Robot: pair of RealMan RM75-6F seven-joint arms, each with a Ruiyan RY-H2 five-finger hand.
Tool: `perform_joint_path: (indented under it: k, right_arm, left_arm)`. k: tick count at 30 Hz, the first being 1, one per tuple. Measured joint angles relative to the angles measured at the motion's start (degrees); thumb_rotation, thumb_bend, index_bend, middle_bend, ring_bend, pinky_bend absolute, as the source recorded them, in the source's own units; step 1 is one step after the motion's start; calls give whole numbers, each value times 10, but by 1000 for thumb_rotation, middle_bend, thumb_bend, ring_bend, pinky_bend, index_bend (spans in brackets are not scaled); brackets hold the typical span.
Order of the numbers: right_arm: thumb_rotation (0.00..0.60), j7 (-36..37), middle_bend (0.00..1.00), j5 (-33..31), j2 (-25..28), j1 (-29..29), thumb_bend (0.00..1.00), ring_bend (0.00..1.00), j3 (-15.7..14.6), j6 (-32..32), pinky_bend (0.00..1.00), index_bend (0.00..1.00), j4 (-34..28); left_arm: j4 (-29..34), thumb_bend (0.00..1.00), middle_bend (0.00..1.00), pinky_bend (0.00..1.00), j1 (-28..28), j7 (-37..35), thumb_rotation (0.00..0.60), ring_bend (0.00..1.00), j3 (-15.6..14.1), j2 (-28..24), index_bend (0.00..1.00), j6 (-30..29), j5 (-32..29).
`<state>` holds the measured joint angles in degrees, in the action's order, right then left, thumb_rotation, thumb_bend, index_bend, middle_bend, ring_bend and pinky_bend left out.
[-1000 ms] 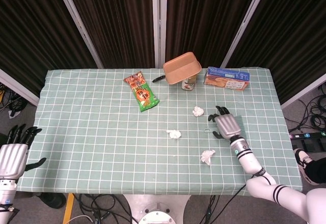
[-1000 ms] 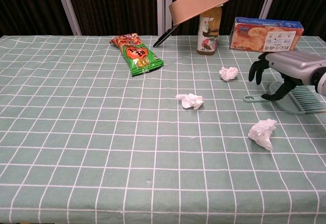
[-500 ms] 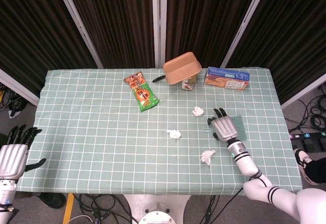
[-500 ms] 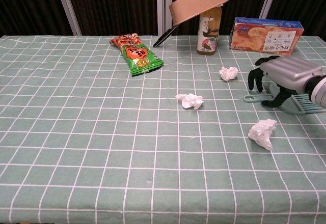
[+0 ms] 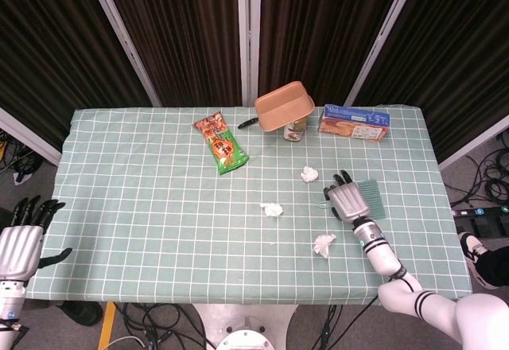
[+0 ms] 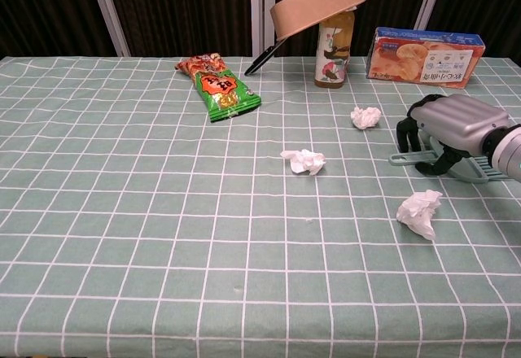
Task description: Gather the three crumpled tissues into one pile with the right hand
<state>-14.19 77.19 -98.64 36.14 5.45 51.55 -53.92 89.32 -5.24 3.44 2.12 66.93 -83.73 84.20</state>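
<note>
Three crumpled white tissues lie apart on the green checked cloth. One tissue (image 5: 309, 174) (image 6: 365, 117) is farthest back, one tissue (image 5: 272, 209) (image 6: 304, 161) lies mid-table, and one tissue (image 5: 324, 244) (image 6: 420, 211) is nearest the front. My right hand (image 5: 346, 199) (image 6: 444, 130) is down at the table between the far and near tissues, fingers spread and pointing down, holding nothing. It sits over a teal brush (image 5: 371, 199) (image 6: 477, 164). My left hand (image 5: 22, 239) hangs open off the table's left front corner.
At the back stand a green snack bag (image 5: 222, 143) (image 6: 216, 85), a tan pan (image 5: 284, 105) (image 6: 317, 10) tipped on a bottle (image 6: 334, 49), and a biscuit box (image 5: 355, 122) (image 6: 425, 54). The table's right edge is close to my right arm.
My right hand has drifted slightly toward the front and lowered, its fingers curling downward a little. The tissues and left hand have not moved.
</note>
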Motion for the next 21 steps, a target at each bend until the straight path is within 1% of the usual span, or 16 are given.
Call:
perform_joint_path:
  k: [4,7,11,13,14,16,19,20,21]
  right_arm:
    - [600,12,533,9,17,1,326,181,1,10,95,566,-16]
    - [600,41,545,24,45,3,331,201,3,21,95,581,-41]
    - [600,114,564,53,88,13,356,228,9,40,154,594,-67]
    - [600,151,565,68,101,20,365,235,12,47,194,596,-70]
    - [600,176,567,77,107,26,373,241,14,51,231,599,-69]
    - [600,215,571,91,111,38,379,248,16,53,273,607,-61]
    - [600,280,587,115,109,65,385,273,18,54,356,629,-26]
    - [600,305,597,123,105,76,386,287,17,53,398,637,-6]
    - [600,323,601,130,100,84,388,295,16,53,417,640,10]
  left_arm:
    - [2,71,143,46,1,1,600,47,0,-3,187,-2,0]
    - [5,71,143,46,2,2,600,47,0,-5,187,-3,0]
    - [10,70,143,46,2,7,600,47,0,-6,187,-4,-1]
    - [14,71,143,46,3,12,600,47,1,-8,187,-5,-1]
    - [16,71,143,46,3,14,600,47,1,-9,187,-5,-1]
    - [21,69,143,46,3,20,600,47,1,-12,187,-7,-1]
    - [30,70,143,49,4,28,600,47,2,-16,187,-10,-1]
    - [32,70,143,56,4,31,600,47,3,-17,187,-10,-1]
    - [35,70,143,64,4,33,600,47,3,-18,187,-10,-2]
